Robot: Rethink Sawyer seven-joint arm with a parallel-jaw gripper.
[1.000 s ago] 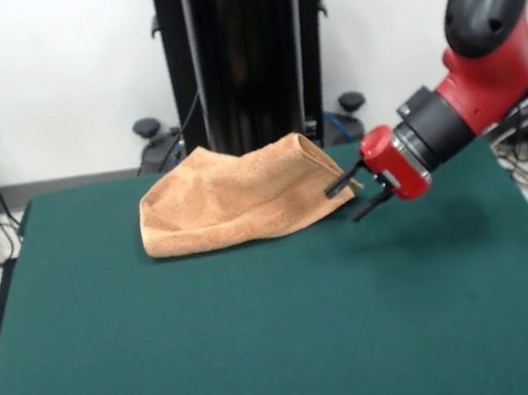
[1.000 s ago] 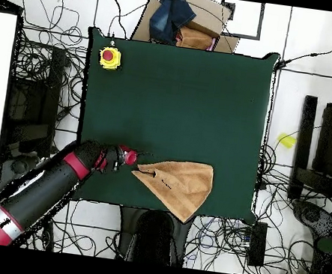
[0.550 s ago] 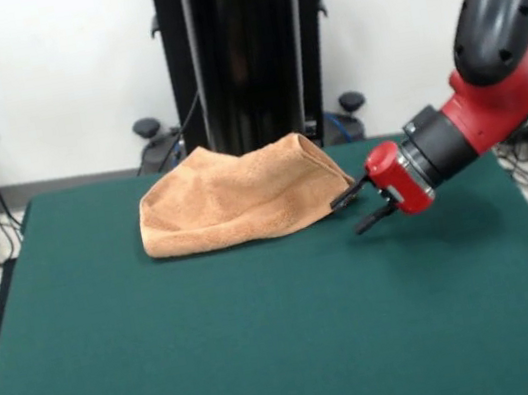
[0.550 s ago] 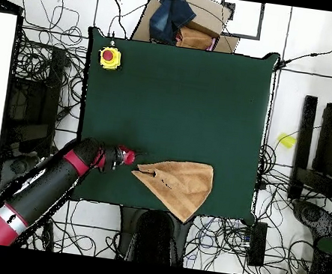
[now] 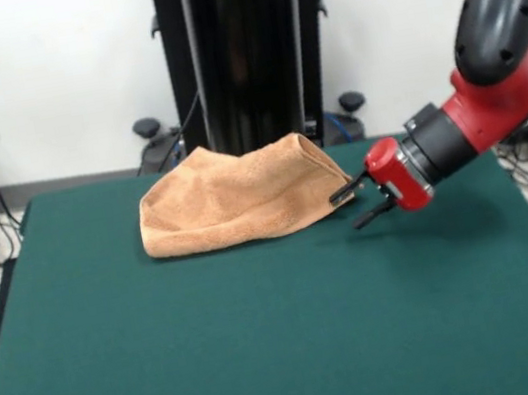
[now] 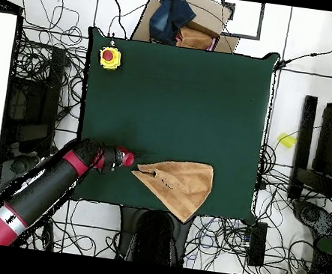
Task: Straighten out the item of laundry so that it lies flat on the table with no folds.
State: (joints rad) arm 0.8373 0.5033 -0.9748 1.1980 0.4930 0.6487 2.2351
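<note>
Towel (image 5: pixel 235 207) lies bunched and folded on the green counter (image 5: pixel 269 349), toward its far edge in the front view, its pointed corner right at the gripper (image 5: pixel 353 204). Black fingers (image 5: pixel 345 188) stand apart, the upper one touching that corner, nothing clamped between them. Only the overhead view shows a yellow box with a red button (image 6: pixel 109 57) at a well-separated counter corner

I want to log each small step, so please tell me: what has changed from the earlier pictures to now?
Little changed. The black two-fingered hand on the red and black arm sank a little at the peach-orange terry towel's corner, then rose slightly, open beside it but not closed on it. The towel stayed folded and in the same place on the dark green table.
</note>
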